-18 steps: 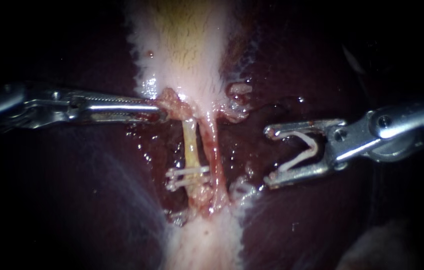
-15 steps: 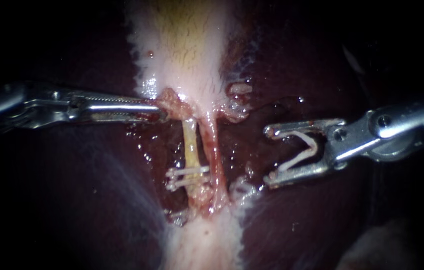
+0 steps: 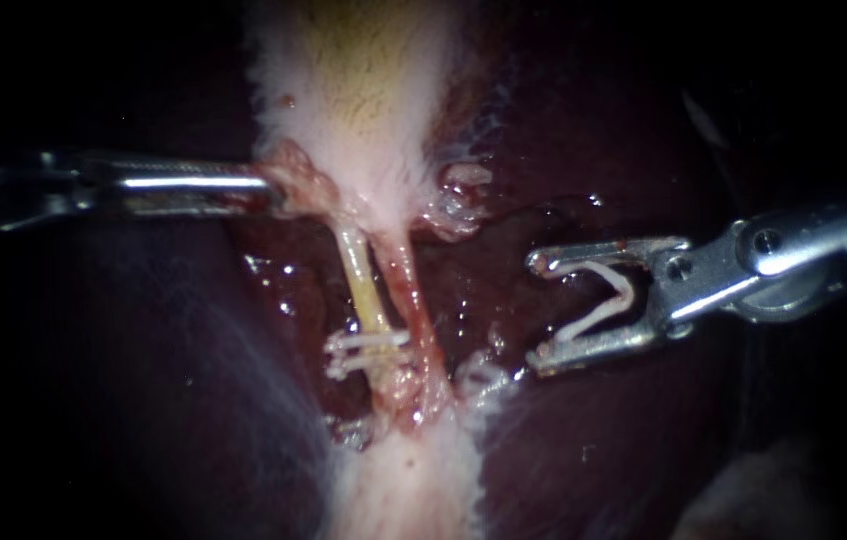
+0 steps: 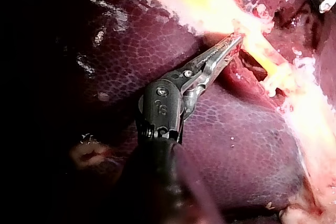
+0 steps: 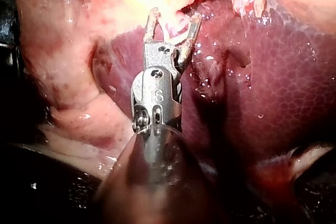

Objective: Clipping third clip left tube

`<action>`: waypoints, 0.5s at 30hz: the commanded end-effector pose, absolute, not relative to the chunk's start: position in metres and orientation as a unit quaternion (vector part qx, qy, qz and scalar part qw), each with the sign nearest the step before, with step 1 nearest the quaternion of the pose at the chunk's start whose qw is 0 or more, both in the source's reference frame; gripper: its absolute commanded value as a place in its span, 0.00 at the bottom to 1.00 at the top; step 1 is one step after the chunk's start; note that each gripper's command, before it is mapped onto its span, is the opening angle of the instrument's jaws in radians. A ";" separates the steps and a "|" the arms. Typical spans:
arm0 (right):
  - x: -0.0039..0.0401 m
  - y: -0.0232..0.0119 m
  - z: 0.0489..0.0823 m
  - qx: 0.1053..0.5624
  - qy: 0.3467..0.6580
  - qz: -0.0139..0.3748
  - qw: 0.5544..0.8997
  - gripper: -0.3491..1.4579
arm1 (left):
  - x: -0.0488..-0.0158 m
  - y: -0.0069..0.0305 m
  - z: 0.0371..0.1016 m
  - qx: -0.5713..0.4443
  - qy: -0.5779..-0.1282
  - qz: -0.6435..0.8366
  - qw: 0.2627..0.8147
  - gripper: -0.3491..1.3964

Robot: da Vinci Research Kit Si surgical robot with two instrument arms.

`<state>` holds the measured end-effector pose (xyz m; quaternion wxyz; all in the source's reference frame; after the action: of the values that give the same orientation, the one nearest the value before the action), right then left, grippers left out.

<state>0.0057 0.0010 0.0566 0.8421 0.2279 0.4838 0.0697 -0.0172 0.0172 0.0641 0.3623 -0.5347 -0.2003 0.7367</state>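
The silver left instrument (image 3: 265, 190), middle left, has its hand clamped on lumpy pink tissue (image 3: 295, 176); the right instrument (image 3: 540, 311) hand grips a bent white clip (image 3: 593, 319).

At centre, left tube (image 3: 361, 285) just at 9 o'clock of right tube (image 3: 405, 290). Across its 6 o'clock end, two clips (image 3: 363, 350). At 12, gallbladder (image 3: 363, 110); at 9, left instrument (image 3: 265, 190) on its edge. At 3, well apart, right instrument (image 3: 538, 312), loaded clip (image 3: 627, 290) between jaws.

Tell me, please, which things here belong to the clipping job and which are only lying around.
For the job: right instrument, its jaws holding the new clip; left tube; left instrument, gripping the gallbladder.
Only around: two clips already on the left tube; right tube; liver.
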 end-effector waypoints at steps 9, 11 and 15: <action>0.0081 0.0011 0.0568 0.267 0.477 0.105 0.831 0.46 | -0.0177 0.0167 0.0633 -0.538 -0.192 0.738 0.360 0.00; 0.0095 0.0012 0.0569 0.283 0.473 0.123 0.825 0.46 | -0.0177 0.0167 0.0633 -0.538 -0.192 0.738 0.360 0.00; 0.0118 0.0009 0.0572 0.302 0.465 0.151 0.819 0.46 | -0.0178 0.0167 0.0634 -0.538 -0.192 0.738 0.360 0.00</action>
<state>0.0125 0.0009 0.0574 0.8156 0.3052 0.4655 0.1582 -0.0178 0.0167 0.0634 0.3599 -0.5379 -0.1918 0.7378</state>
